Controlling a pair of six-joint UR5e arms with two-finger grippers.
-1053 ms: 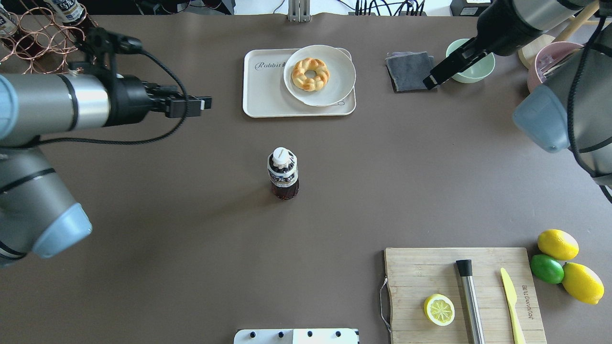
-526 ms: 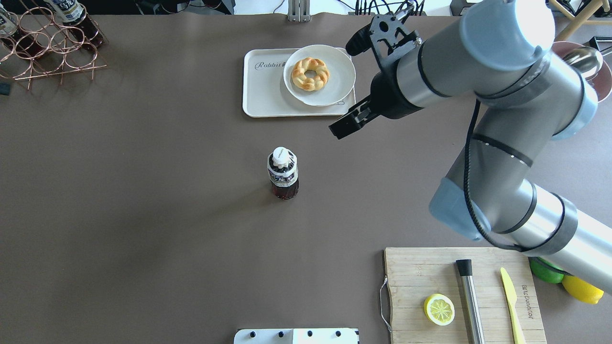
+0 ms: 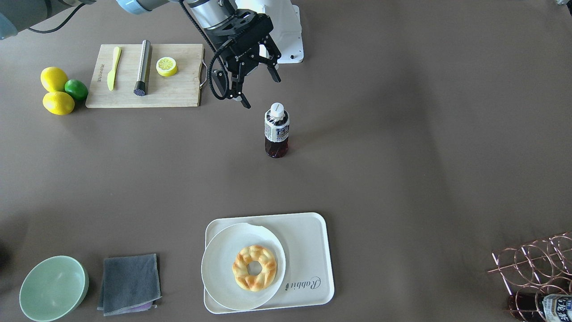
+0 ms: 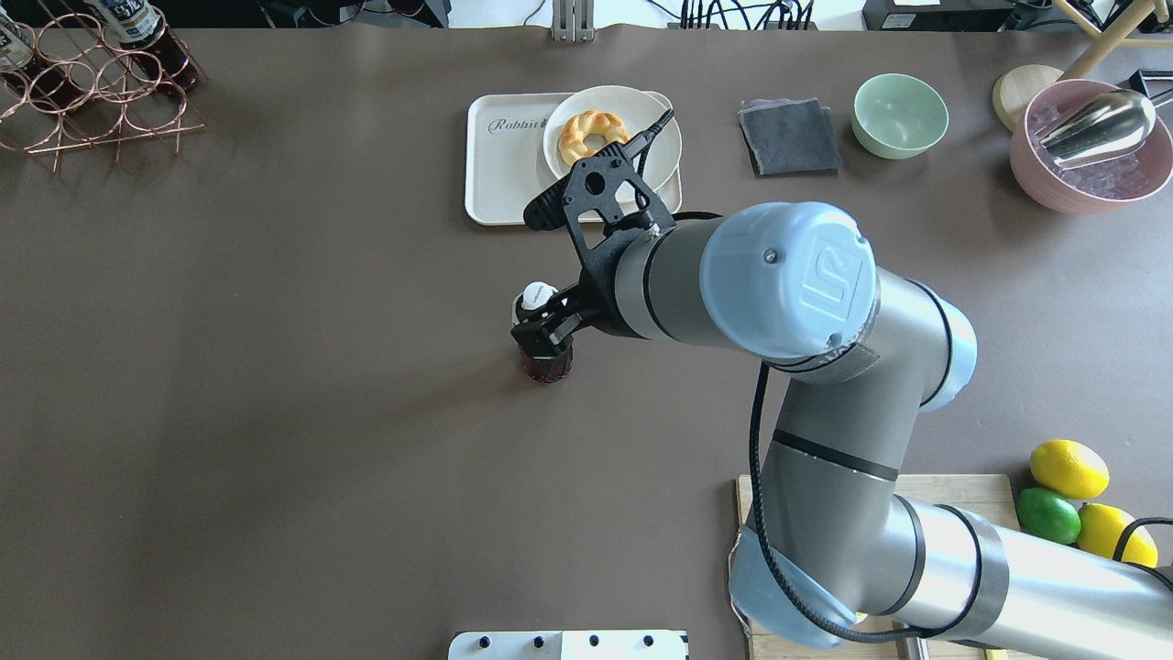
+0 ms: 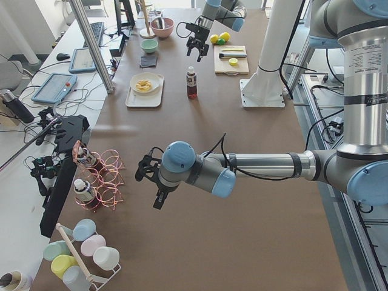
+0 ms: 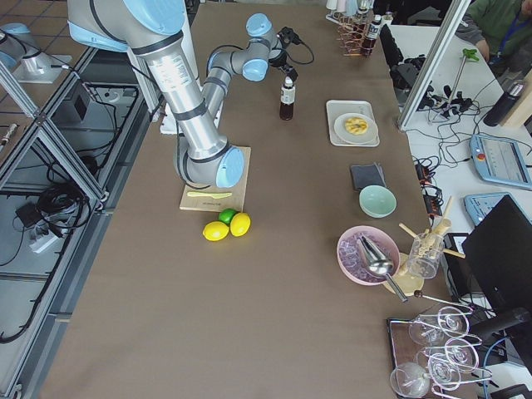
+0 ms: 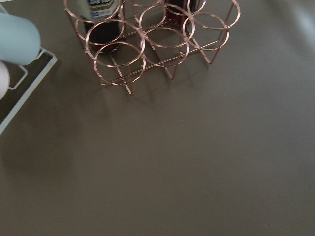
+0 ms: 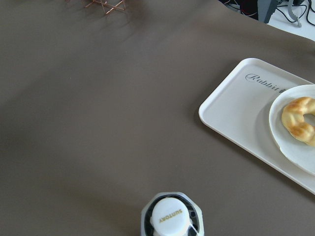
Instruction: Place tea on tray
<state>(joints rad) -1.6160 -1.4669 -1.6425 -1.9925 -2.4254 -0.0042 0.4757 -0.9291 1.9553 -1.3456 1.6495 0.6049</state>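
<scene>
The tea (image 3: pixel 277 132), a small bottle of dark liquid with a white cap, stands upright mid-table; it also shows in the overhead view (image 4: pixel 547 365) and, cap up, at the bottom of the right wrist view (image 8: pixel 171 217). The cream tray (image 3: pixel 308 243) with "Rabbit" lettering lies beyond it (image 4: pixel 502 174). My right gripper (image 3: pixel 262 93) is open, hovers just above the bottle on the robot's side, and touches nothing. My left gripper (image 5: pixel 156 185) shows only in the exterior left view, well above the table near the copper rack; I cannot tell if it is open or shut.
A round white plate (image 3: pixel 223 264) with a braided doughnut (image 3: pixel 254 267) fills half of the tray. A cutting board (image 3: pixel 178 89) with lemon half, knife and steel tool lies near the robot. A grey cloth (image 4: pixel 788 136), green bowl (image 4: pixel 900 115) and copper rack (image 4: pixel 92 87) line the far side.
The left arm has withdrawn out of the overhead view. The right arm has swung from the far right corner past the tray to just above the bottle, its gripper open.
</scene>
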